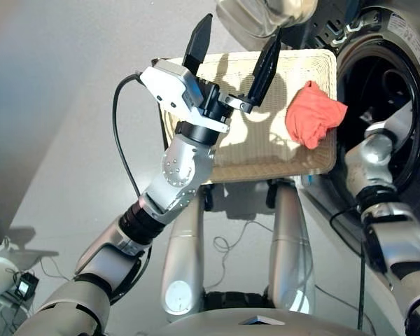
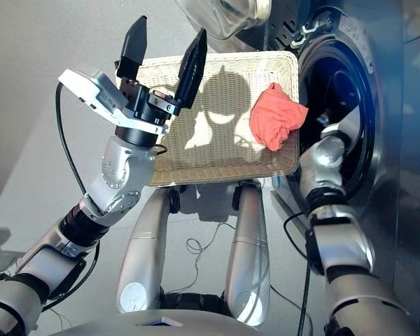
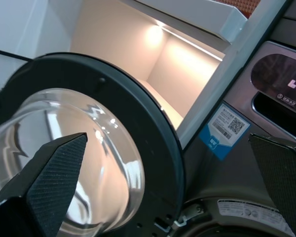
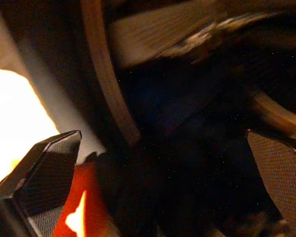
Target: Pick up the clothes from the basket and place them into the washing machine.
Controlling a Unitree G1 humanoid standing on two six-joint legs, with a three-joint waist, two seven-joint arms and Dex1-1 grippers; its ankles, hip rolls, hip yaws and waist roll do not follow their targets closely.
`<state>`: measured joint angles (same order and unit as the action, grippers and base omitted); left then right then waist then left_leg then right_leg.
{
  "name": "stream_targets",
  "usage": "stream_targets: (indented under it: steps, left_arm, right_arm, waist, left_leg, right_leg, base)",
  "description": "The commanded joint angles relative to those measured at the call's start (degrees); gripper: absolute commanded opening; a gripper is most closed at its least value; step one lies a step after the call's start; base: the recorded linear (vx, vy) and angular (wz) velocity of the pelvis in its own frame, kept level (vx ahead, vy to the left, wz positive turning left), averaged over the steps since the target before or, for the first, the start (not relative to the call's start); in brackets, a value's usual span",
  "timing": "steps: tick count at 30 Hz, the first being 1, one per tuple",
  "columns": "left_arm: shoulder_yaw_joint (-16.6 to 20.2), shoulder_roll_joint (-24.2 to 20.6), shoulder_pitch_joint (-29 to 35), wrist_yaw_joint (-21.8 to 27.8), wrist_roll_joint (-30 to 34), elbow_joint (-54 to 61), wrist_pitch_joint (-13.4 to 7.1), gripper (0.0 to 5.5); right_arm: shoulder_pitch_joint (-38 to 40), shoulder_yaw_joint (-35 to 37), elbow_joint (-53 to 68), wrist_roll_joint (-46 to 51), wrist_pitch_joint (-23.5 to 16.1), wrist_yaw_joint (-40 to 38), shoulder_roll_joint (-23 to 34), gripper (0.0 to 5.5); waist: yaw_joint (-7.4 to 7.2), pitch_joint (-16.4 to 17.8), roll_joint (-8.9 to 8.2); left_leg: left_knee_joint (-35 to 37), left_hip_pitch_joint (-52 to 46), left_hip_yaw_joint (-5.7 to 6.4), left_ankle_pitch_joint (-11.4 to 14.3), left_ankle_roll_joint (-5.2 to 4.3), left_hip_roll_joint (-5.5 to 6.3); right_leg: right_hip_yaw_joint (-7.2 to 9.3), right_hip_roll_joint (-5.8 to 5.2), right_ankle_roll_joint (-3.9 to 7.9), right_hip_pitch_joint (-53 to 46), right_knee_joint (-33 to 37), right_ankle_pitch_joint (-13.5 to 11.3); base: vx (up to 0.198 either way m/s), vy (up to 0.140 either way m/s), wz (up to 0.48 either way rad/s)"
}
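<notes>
Coral garment [image 1: 313, 113] crumpled at basket [image 1: 266, 164] edge; left gripper [image 1: 232, 54] and right gripper [image 4: 158, 182] both spread, empty.

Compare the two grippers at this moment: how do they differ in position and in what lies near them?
The left gripper is raised above the basket, in plain sight; the right gripper has gone into the washing machine drum mouth, hidden from the head views. The left gripper faces the round glass door; the right gripper faces the dark drum. Both are open and hold nothing. The coral red garment lies in the basket.
</notes>
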<state>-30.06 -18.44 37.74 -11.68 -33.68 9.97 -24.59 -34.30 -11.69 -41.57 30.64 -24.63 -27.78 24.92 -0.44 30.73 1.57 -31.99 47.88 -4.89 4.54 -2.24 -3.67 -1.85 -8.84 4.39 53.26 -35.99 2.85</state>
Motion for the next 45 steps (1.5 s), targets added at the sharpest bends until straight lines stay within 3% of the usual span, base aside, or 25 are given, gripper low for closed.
stream_targets:
  steps: [1,4,11,23,32,45]
  left_arm:
    - [3.1,0.3,-1.6,0.4,0.9,6.9,-1.7,5.50]
    - [3.5,0.1,-2.4,0.6,0.9,7.2,-1.2,5.50]
    - [3.6,0.4,-3.2,0.6,1.3,7.3,-0.5,5.50]
    - [3.3,1.7,-2.5,1.7,-0.3,8.0,0.1,5.50]
    - [2.4,1.4,-0.9,2.0,-0.8,8.7,0.4,5.50]
    - [1.2,1.2,0.7,2.0,0.6,8.6,1.4,5.50]
  right_arm:
    - [2.3,-3.5,10.6,-5.3,0.7,5.4,1.4,5.50]
    - [4.3,-7.1,17.2,-8.1,1.7,8.3,1.9,5.50]
    - [3.4,-12.0,19.0,-11.8,5.1,12.3,1.0,5.50]
    - [-10.3,-13.1,-3.5,-11.2,9.4,11.2,-1.9,5.50]
    - [-21.0,-13.3,-24.1,-12.3,12.6,11.1,-1.7,5.50]
    - [-28.9,-16.2,-32.8,-17.4,15.2,11.6,1.7,5.50]
  waist:
    - [-0.31,-0.9,-1.63]
    - [-0.64,-0.9,-2.17]
    - [-0.58,-0.9,-2.53]
    - [1.09,-0.9,-1.94]
    - [2.58,-0.9,-0.57]
    - [4.34,-0.9,2.36]
  left_leg:
    - [-1.5,-2.9,0.17,3.7,-1.98,-1.29]
    - [-1.3,-2.9,0.24,3.5,-2.01,-1.36]
    - [-0.8,-2.8,0.35,3.2,-2.05,-1.37]
    - [-0.6,-2.5,0.35,3.0,-2.03,-1.09]
    - [-1.3,-1.5,0.46,3.4,-2.14,-0.93]
    - [-4.3,4.6,0.74,3.5,-2.25,-1.10]
  right_leg:
    - [-1.37,0.71,2.57,-4.5,3.1,-0.6]
    - [-1.34,0.67,2.60,-4.4,3.3,-0.8]
    - [-0.96,0.40,2.60,-4.5,3.6,-1.0]
    - [-0.62,0.22,2.55,-4.5,4.2,-1.4]
    - [-0.26,-0.04,2.50,-3.7,3.2,-0.7]
    - [0.29,-0.16,2.41,2.4,-0.1,0.2]
  base:
    - [0.000,0.000,0.000]
    - [0.000,0.000,0.000]
    - [0.000,0.000,0.000]
    - [0.000,0.000,0.000]
    - [0.000,0.000,0.000]
    - [0.000,0.000,0.000]
